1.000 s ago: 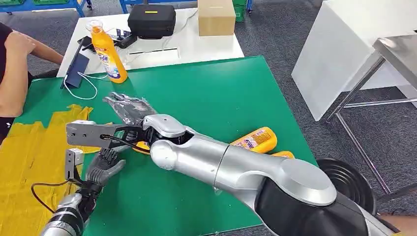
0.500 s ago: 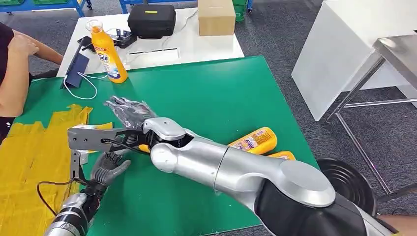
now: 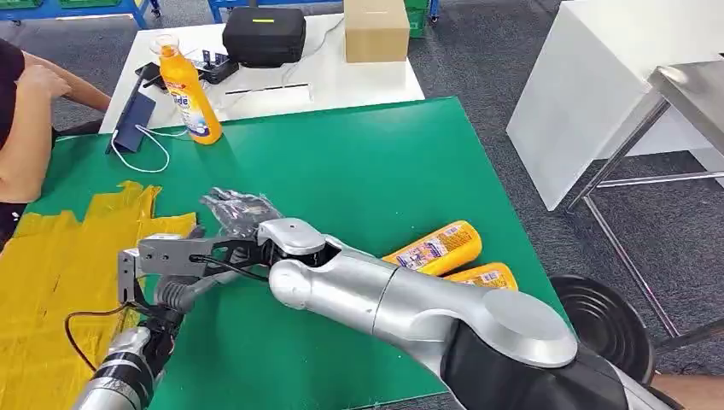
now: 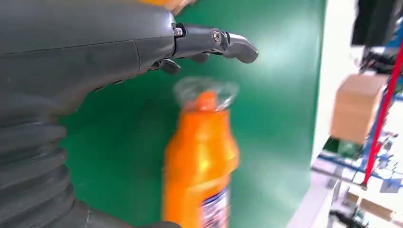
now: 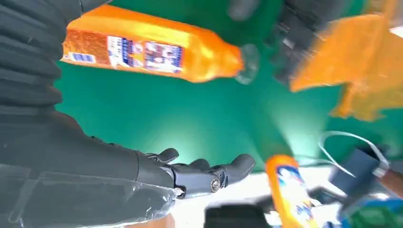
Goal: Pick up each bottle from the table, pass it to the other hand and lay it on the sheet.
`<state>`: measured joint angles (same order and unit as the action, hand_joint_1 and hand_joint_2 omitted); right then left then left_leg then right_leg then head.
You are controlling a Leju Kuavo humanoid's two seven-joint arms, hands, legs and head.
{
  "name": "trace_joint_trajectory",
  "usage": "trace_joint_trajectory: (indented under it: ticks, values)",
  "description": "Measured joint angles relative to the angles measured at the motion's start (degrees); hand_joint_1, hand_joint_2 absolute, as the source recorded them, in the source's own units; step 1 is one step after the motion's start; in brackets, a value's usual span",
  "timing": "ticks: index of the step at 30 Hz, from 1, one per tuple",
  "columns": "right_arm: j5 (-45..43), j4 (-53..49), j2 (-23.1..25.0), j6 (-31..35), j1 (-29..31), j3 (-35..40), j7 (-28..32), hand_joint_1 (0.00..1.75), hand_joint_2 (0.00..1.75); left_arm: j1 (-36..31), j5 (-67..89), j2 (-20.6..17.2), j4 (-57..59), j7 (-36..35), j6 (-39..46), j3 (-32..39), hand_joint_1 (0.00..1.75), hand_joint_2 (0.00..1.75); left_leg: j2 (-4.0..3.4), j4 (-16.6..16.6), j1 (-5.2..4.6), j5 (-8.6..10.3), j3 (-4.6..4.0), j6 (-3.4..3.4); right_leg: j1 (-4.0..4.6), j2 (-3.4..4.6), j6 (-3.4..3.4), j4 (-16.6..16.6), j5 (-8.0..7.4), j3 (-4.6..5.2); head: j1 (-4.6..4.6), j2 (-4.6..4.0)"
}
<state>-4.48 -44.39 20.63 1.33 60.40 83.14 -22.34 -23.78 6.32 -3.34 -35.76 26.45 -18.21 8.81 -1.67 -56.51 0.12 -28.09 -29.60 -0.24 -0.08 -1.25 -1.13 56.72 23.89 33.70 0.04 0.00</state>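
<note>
You have orange bottles with blue-and-white labels; a green table; a yellow sheet; silver arms.

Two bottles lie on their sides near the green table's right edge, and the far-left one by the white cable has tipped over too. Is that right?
Not quite. The far-left bottle by the white cable has not tipped over: it stands upright, cap up, as the head view shows. The rest holds: two bottles lie on their sides near the green table's right edge.

Right robot hand reaches across body, fingers spread, empty; left robot hand just beneath right wrist.
</note>
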Motion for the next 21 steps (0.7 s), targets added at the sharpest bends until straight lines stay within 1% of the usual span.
trace_joint_trajectory:
  ticks: [3,7,13,18,21]
  values:
    - [1.1,2.8,-0.1,-0.2,-1.1,0.2,-1.4,0.00,1.75,-2.5,-3.3,0.0,0.0,0.0,5.2,1.8,0.00,1.75,-0.01,0.0,0.01,0.00,0.01,0.00,0.01,0.00,0.00,0.0,-0.01,-0.01,0.02,0.00]
    - [2.2,8.3,-0.3,-0.2,-2.8,0.2,-1.7,0.00,1.75,-7.7,-7.2,-1.1,0.0,-1.1,10.4,6.7,0.00,1.75,-0.01,0.0,0.03,0.01,0.01,-0.01,0.01,-0.01,0.01,0.0,-0.01,-0.03,0.00,0.00]
    - [2.7,14.5,-0.5,-0.1,-4.0,-0.4,-1.7,0.00,1.75,-11.1,-8.7,-2.2,-0.3,-1.6,12.5,11.8,0.00,1.75,-0.02,0.0,0.02,0.01,0.00,-0.01,0.02,0.00,0.00,0.0,0.00,-0.01,0.00,0.00]
    - [2.8,17.6,-0.5,-0.1,-4.6,-0.8,-2.1,0.00,1.75,-11.5,-8.9,-2.4,-0.3,-2.4,12.0,13.8,0.00,1.75,-0.02,0.0,0.00,0.00,0.00,-0.01,0.01,0.00,0.00,0.0,0.00,0.00,0.02,0.00]
    - [3.8,19.1,-0.5,-0.5,-4.9,-0.8,-3.6,0.00,1.75,-11.6,-8.9,-2.4,-0.2,-2.9,11.2,14.5,0.00,1.75,-0.03,0.0,-0.01,0.00,0.01,0.00,0.01,0.01,0.00,0.0,0.00,0.01,0.00,0.00]
